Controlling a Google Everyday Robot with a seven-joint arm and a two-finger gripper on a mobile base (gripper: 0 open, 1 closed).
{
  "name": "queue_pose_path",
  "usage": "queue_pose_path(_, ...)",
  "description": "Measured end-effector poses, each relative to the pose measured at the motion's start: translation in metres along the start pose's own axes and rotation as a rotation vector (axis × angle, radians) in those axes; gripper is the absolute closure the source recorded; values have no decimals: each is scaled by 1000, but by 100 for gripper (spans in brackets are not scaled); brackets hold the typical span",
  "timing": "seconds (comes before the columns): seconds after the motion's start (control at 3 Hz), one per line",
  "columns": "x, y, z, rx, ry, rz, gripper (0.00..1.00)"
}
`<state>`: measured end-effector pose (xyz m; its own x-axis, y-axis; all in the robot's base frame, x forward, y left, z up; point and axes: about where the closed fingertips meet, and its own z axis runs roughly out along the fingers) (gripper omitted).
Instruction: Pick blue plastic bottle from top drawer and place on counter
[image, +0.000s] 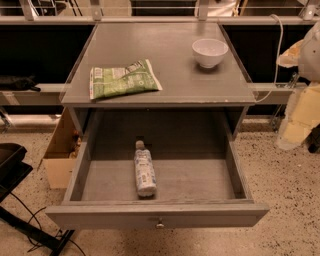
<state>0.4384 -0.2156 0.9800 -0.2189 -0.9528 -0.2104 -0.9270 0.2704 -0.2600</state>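
Observation:
The blue plastic bottle (144, 171) lies on its side in the open top drawer (160, 216), a little left of centre, with its cap pointing to the back. The drawer is pulled fully out and has a small metal knob (159, 224) at its front centre. The counter (165, 55) is the grey top above it. My gripper (306, 112) shows only as a pale shape at the right edge of the view, beside the cabinet and well away from the bottle. It holds nothing that I can see.
A green snack bag (122, 78) lies at the counter's front left. A white bowl (209, 52) stands at its back right. A cardboard box (61, 155) sits on the floor left of the cabinet. Black stand legs and cables (30, 230) are at the lower left.

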Motion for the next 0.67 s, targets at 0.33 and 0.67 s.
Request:
queue_pose_path(0.33, 0, 0, 0, 0, 0, 0, 0)
queue_pose_path(0.67, -13, -4, 7, -9, -18, 15, 0)
